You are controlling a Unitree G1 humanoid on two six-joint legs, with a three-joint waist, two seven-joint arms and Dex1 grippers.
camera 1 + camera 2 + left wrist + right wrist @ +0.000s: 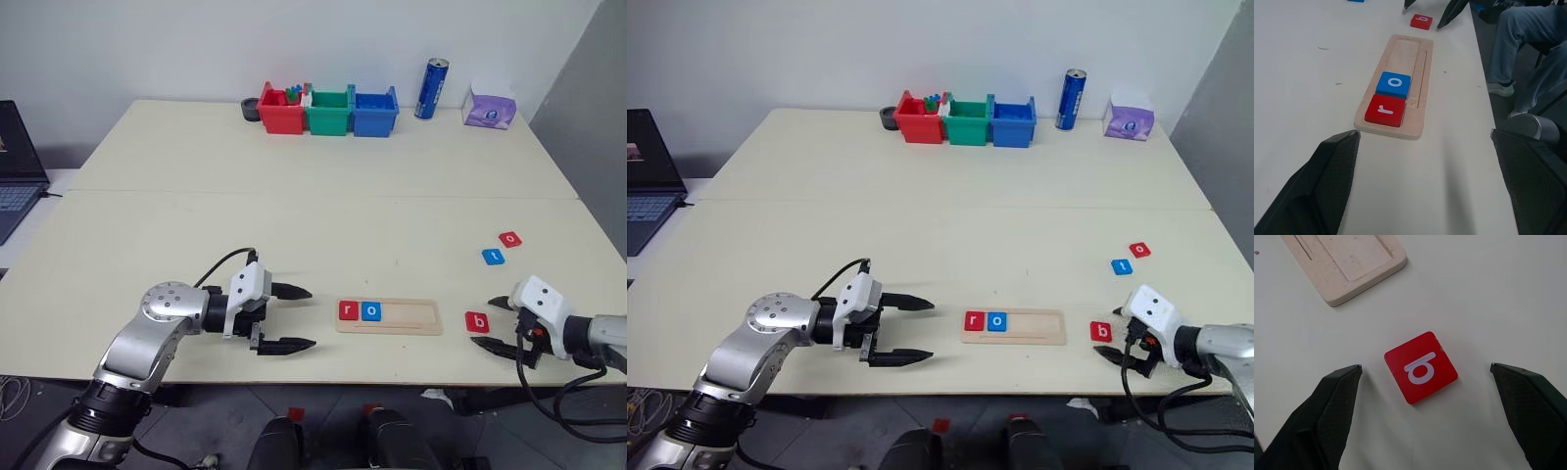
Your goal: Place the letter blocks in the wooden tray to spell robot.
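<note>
Tiles red "r" and blue "o" sit at the left end of the wooden tray; red "b" tile lies just right of it, between the wide-open, empty right gripper fingers; left gripper spread, empty

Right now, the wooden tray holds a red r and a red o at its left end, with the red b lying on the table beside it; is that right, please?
Not quite: the o tile in the wooden tray is blue, as the left wrist view shows. The red r and the red b on the table are as you say.
</note>
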